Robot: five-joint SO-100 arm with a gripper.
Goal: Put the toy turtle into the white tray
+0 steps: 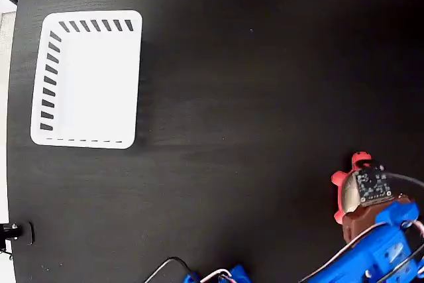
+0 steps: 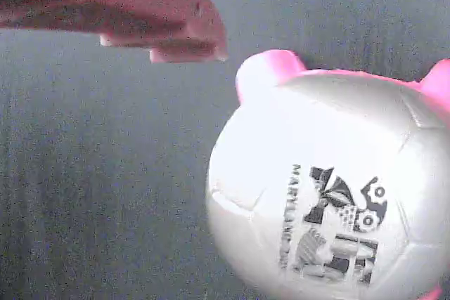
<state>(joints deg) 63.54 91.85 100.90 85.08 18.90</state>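
Note:
The toy turtle sits on the black table at the lower right of the fixed view, its red-pink head pointing up the picture. My gripper on the blue arm hangs right over it and hides most of the shell. In the wrist view the shiny shell with its black printed mark fills the right side. One maroon finger stands apart from it at the upper left, so the gripper is open. The other finger is out of view. The white tray lies far off at the upper left with nothing in it.
A wide stretch of bare black tabletop separates the turtle from the tray. Thin cables trail along the bottom edge beside the arm's blue base. A small black fitting sits at the table's left edge.

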